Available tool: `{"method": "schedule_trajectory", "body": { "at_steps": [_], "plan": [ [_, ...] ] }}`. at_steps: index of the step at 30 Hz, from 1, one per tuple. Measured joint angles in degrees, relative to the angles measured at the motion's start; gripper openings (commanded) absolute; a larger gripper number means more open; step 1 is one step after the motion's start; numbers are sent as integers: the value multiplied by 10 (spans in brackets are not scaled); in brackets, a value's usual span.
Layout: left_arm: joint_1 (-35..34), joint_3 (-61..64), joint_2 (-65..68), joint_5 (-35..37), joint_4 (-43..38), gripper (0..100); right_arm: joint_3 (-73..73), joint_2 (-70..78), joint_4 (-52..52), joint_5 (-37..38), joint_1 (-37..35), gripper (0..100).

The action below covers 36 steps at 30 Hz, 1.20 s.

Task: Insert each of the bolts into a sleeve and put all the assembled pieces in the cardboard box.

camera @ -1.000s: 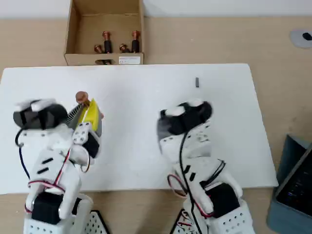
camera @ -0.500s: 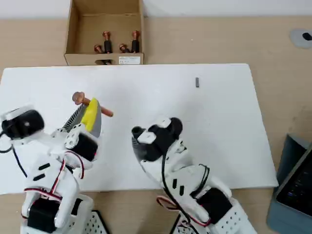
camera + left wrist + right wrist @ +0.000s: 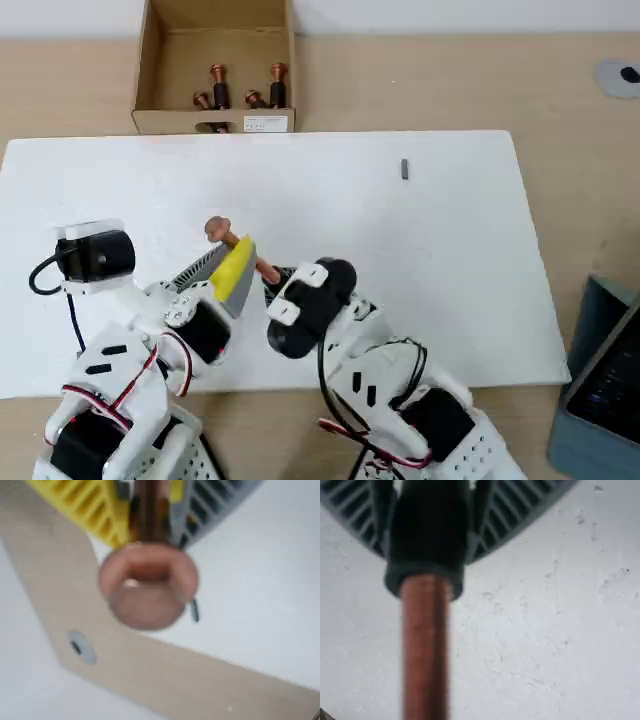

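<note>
My left gripper, with one yellow finger and one grey, is shut on a copper bolt above the white mat's front middle. The bolt's round head points away from the right arm. My right gripper is shut on a black sleeve, and the bolt's copper shaft enters the sleeve's open end. In the high view the right gripper sits right against the bolt's tip. The cardboard box at the back left holds several assembled pieces.
A small dark piece lies on the white mat at the back right, also seen past the bolt head as a dark piece. A grey device stands off the mat's right edge. A grey disc sits on the table's far right.
The left gripper carried the bolt rightward and toward the front. The right gripper swung left to meet it, and the bolt's shaft now sits in the sleeve.
</note>
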Motion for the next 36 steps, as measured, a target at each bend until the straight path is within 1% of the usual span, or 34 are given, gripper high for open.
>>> {"method": "schedule_trajectory", "body": {
  "at_steps": [8,14,24,29,36],
  "plan": [
    [-2,-1,0,-18,1,2,0,0,0,3,0,9],
    [-28,-1,0,-20,1,2,0,0,0,4,0,9],
    [-28,14,0,-20,1,2,0,0,0,4,-2,9],
    [-8,27,-3,-21,0,2,1,0,1,12,-3,9],
    [-4,42,-3,-21,0,2,2,0,1,12,-4,9]
  ]
}}
